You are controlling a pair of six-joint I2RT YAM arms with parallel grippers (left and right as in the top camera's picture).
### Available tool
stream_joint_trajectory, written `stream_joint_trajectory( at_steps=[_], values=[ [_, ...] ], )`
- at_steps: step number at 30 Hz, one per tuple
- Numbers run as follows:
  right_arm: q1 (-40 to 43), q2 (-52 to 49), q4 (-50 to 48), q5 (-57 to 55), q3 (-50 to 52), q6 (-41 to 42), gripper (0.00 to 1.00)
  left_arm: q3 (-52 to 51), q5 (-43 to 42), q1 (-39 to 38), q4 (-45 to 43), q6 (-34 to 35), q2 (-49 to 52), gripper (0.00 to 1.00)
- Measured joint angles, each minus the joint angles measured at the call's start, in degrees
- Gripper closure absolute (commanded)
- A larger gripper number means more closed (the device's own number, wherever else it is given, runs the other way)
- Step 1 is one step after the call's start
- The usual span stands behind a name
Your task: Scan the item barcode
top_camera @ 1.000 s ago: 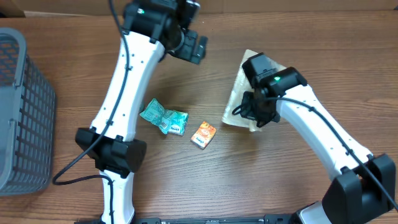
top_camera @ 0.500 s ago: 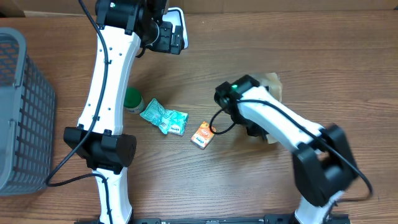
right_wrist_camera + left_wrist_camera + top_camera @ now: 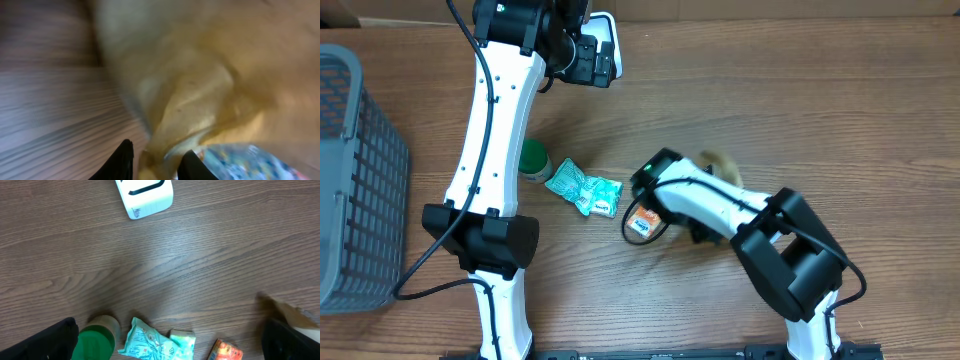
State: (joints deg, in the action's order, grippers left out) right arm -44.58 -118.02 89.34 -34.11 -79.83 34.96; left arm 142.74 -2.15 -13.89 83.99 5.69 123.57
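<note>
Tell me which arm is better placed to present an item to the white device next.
Right, probably: the right gripper has the tan bag between its fingers. The left gripper is open and empty near the white device.

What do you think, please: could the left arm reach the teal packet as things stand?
Probably yes. The teal packet lies uncovered, the left hand is open with nothing in it, and the right arm crowds the orange box beside it, not the packet.

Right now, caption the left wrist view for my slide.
White device at top; green-lidded jar, teal packet and orange box along the bottom edge.
</note>
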Motion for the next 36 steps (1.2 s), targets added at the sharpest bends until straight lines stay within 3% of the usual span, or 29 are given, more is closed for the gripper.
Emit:
stream_joint_trajectory(
  at_steps=[2, 8, 14, 19, 25, 28, 31, 36],
  values=[
    [-1.75, -0.02, -2.51, 3.15, 0.0, 0.11, 0.57, 0.0, 0.0, 0.0, 0.0, 0.0, 0.0, 0.0],
    [-2.4, -0.02, -7.23, 11.23, -1.16, -0.13, 0.56, 0.0, 0.0, 0.0, 0.0, 0.0, 0.0, 0.0],
    [3.06, 0.92, -11.26, 19.61, -7.54, -5.18, 0.56, 0.0, -0.04, 0.0, 0.02, 0.0, 0.0, 0.0],
    [12.15, 7.04, -12.15, 26.25, -10.69, -10.36, 0.53, -0.11, -2.93, 0.0, 0.13, 0.33, 0.0, 0.12],
    [32.04, 12.0, -12.59, 43.08, -11.43, -20.52, 0.56, -3.39, -7.04, -2.12, -1.22, 0.33, 0.0, 0.13],
    [37.97, 12.0, -13.2, 50.34, -9.16, -24.81, 0.56, -6.19, -7.67, -4.24, -3.43, 0.33, 0.0, 0.12],
    [38.69, 12.0, -14.43, 54.97, -4.55, -27.5, 0.56, -8.76, -8.07, -5.7, -5.99, 0.33, 0.13, 0.11],
    [32.61, 11.98, -22.14, 60.24, 3.8, -28.87, 0.58, -10.03, -8.39, -5.51, -7.93, 0.33, 0.31, 0.09]
  ],
)
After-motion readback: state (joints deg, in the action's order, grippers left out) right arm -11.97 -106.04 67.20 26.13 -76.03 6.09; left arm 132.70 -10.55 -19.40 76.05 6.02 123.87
